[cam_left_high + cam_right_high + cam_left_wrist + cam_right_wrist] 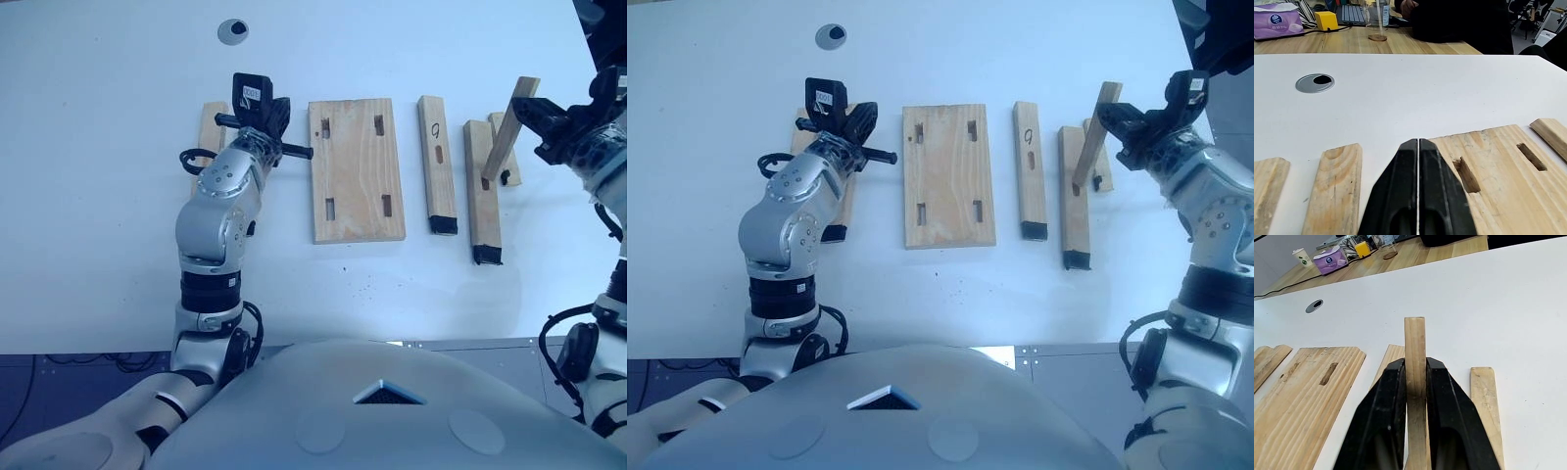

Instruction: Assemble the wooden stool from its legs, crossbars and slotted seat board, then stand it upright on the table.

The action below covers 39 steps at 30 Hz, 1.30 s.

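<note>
Seat board: flat on the white table, mid row, four slots face up
Left gripper: fingers pressed together, nothing between them; hovers low over the gap between the seat board's left edge and the left leg
Left leg: flat on the table just left of the seat board, partly under the left arm; another wood piece lies beside it
Right gripper: clamped on the crossbar, at the right end of the row
Crossbar: lifted, tilted, lower end over the slotted leg; contact unclear
Slotted leg: flat, right of the marked leg
Marked leg: flat, just right of the seat board, apart from it
Short piece: flat, partly behind the crossbar
Grommet: far side of the table
</note>
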Available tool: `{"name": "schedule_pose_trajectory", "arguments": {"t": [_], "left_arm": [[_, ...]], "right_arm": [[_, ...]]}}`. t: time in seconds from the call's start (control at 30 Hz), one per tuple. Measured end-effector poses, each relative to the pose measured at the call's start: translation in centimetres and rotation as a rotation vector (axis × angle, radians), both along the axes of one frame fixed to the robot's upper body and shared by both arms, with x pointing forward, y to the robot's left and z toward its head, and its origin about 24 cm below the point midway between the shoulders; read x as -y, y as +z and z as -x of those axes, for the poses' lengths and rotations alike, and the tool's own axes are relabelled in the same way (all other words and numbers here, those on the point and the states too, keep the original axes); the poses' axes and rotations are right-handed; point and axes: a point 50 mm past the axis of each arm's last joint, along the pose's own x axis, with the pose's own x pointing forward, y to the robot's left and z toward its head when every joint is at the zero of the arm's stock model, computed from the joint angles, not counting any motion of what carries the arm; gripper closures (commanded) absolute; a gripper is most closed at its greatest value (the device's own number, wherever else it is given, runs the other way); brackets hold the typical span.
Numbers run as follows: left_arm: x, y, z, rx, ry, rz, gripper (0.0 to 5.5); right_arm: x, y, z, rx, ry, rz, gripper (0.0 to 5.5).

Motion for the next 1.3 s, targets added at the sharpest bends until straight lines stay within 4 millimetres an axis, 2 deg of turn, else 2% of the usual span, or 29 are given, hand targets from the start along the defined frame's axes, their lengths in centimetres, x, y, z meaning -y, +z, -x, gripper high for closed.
{"name": "schedule_pose_trajectory", "arguments": {"t": [0.17,0.5,0.8,0.97,1.07,1.3], "left_arm": [[0.1,-0.1,-0.1,-0.001,-0.001,0.003,5.5],[0.1,0.0,-0.1,0.003,-0.002,0.001,5.5],[0.4,-0.1,-0.1,0.001,-0.011,0.001,5.5],[0.5,-0.1,-0.1,0.0,-0.017,-0.001,5.5],[0.6,-0.1,-0.1,-0.001,-0.022,0.002,5.5],[0.6,-0.2,-0.1,-0.004,-0.021,0.0,5.5]], "right_arm": [[-0.4,1.1,-0.5,0.041,0.018,0.006,5.11],[-0.3,1.3,0.3,0.015,0.031,0.0,5.11],[0.0,-0.2,0.9,-0.025,0.057,0.099,5.11],[-1.0,-1.7,0.2,-0.012,0.021,0.082,5.11],[-1.5,-2.0,-0.2,-0.006,0.016,0.059,5.11],[-1.4,-2.2,-0.4,0.007,-0.004,0.102,5.11]]}}
